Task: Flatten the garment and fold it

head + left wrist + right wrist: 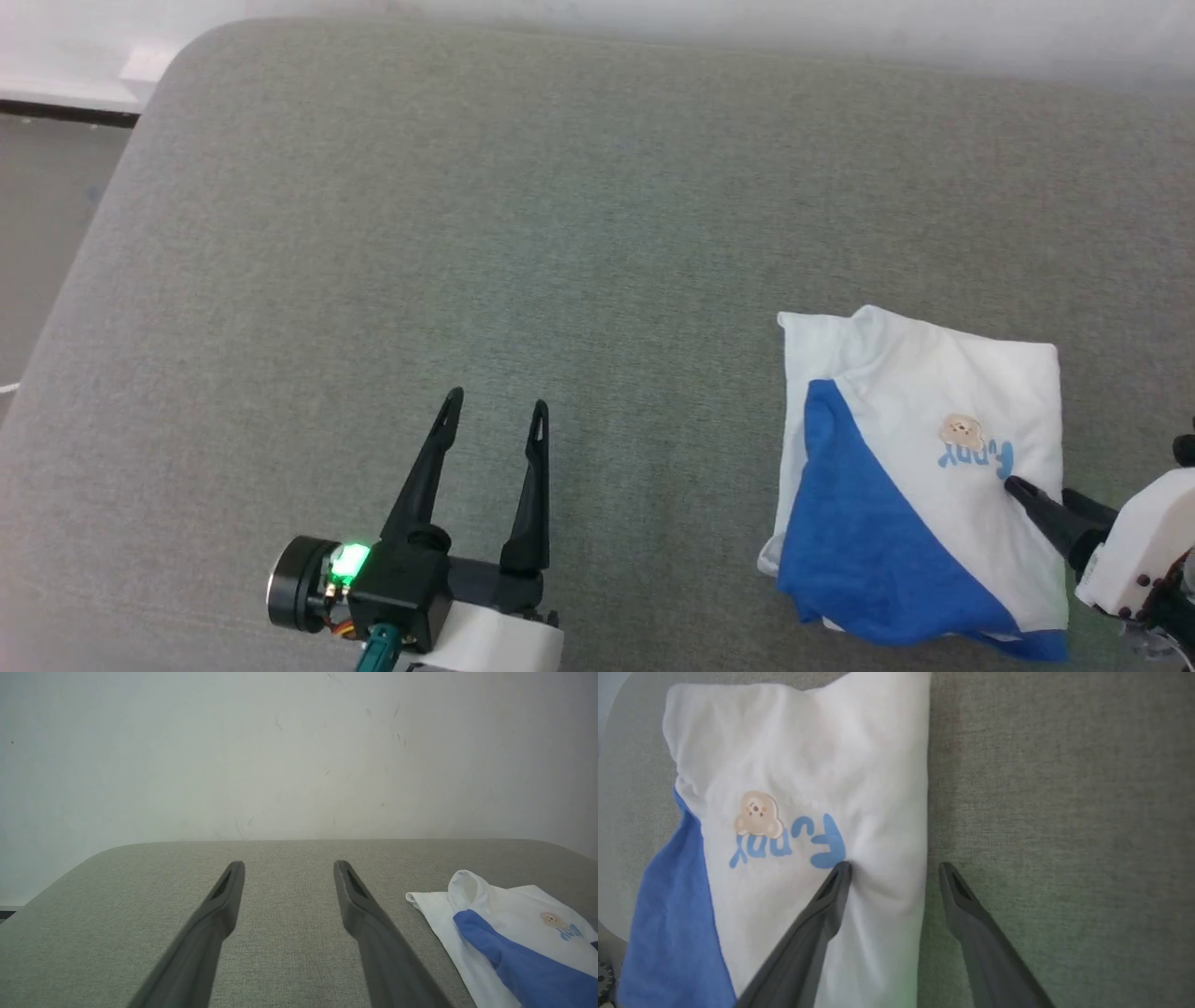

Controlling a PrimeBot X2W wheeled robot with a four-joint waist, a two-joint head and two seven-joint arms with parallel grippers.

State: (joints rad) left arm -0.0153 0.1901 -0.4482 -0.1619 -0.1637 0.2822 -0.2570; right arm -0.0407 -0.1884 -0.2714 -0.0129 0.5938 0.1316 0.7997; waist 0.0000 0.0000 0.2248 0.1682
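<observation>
The garment (934,467) lies in a compact, roughly square bundle at the right of the grey surface, white with a blue sleeve panel across its lower left and a small blue print with a beige bear. My right gripper (895,865) is open and straddles the garment's (808,765) right edge. One of its fingers (831,896) presses into the white cloth just by the print and dimples it, the other finger rests over bare grey fabric. My left gripper (497,401) is open and holds nothing, well to the left of the garment (514,933).
The grey padded surface (560,233) stretches wide to the left and behind the garment. Its rounded left edge drops to a floor (47,233). A pale wall (280,742) rises behind the far edge.
</observation>
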